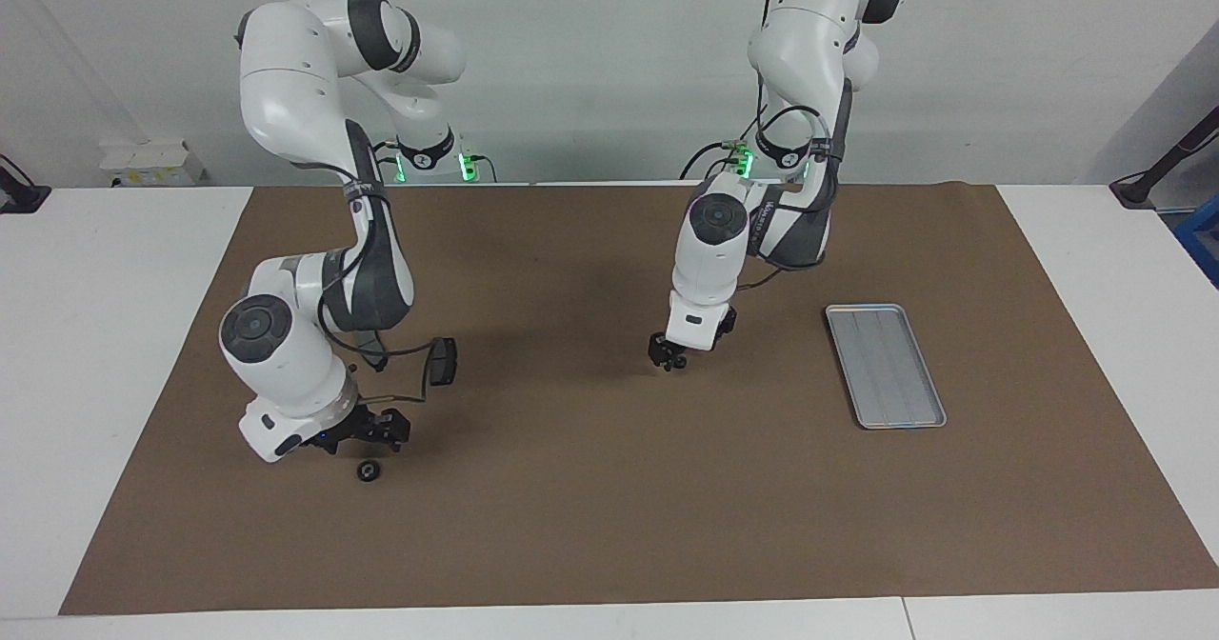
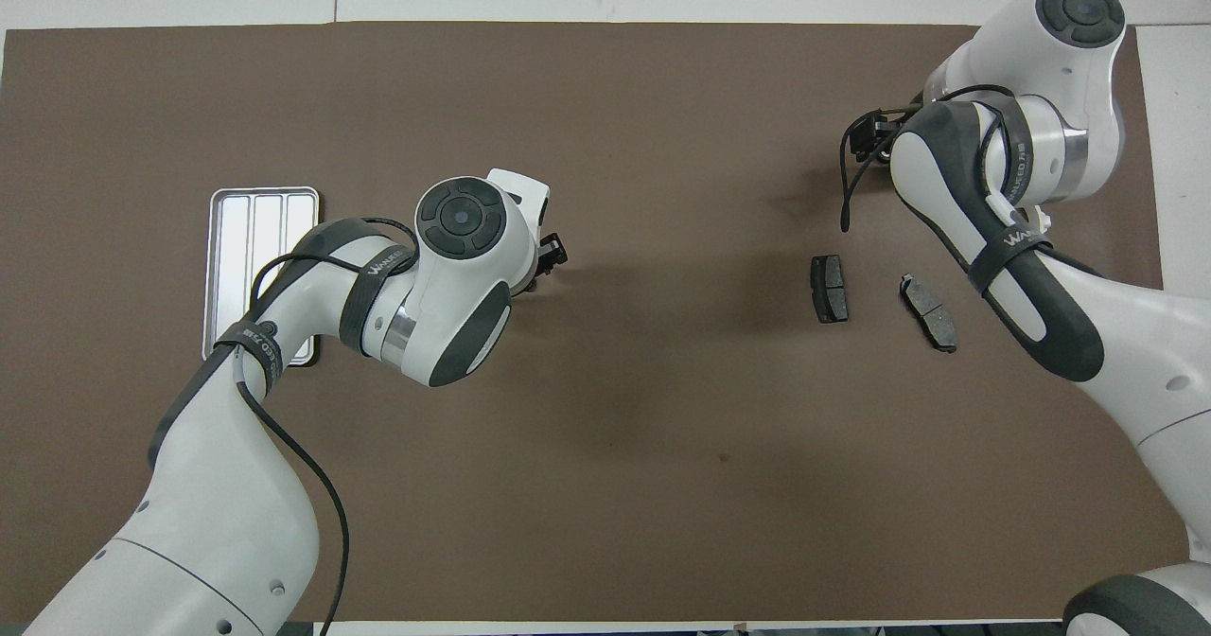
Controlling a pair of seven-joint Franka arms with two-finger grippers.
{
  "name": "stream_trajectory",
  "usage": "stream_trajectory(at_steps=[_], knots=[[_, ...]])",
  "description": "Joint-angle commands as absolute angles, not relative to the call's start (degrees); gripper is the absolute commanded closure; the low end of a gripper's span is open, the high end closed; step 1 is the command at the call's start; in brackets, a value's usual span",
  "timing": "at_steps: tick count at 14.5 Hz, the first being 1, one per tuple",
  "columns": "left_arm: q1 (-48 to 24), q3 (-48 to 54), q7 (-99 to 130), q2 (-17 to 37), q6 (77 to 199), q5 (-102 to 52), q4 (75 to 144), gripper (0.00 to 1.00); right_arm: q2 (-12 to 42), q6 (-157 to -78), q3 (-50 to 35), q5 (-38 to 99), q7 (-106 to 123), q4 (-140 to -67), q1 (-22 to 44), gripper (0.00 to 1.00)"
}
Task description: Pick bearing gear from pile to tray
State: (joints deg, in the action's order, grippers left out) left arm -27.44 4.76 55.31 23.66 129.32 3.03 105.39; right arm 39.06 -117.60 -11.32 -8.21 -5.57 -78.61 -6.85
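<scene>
One small black round bearing gear lies on the brown mat toward the right arm's end. My right gripper hangs low just over the mat beside it, open and empty. My left gripper is down at the mat's middle, and I cannot make out a piece under it. The silver tray lies toward the left arm's end and holds nothing. Two dark brake pads lie near the right arm; one pad shows in the facing view.
The brown mat covers most of the white table. The right arm's wrist and elbow stand over the pile's area and hide part of it. A loose black cable hangs from the right wrist.
</scene>
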Motion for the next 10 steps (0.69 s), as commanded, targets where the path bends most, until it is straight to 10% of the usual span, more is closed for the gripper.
stream_trajectory(at_steps=[1, 4, 10], knots=[[-28.3, 4.2, 57.1, 22.4, 130.9, 4.0, 107.2, 0.29, 40.0, -120.9, -11.7, -7.6, -5.9, -79.5, -7.6, 0.0], [-28.4, 4.2, 57.5, 22.5, 132.2, 4.0, 107.4, 0.46, 41.0, -123.0, -11.7, -7.6, -7.5, -79.8, -7.6, 0.0], [-28.4, 4.2, 57.6, 22.9, 134.3, 4.0, 108.4, 0.46, 41.0, -127.4, -11.5, -8.4, -10.0, -83.2, -7.6, 0.0]])
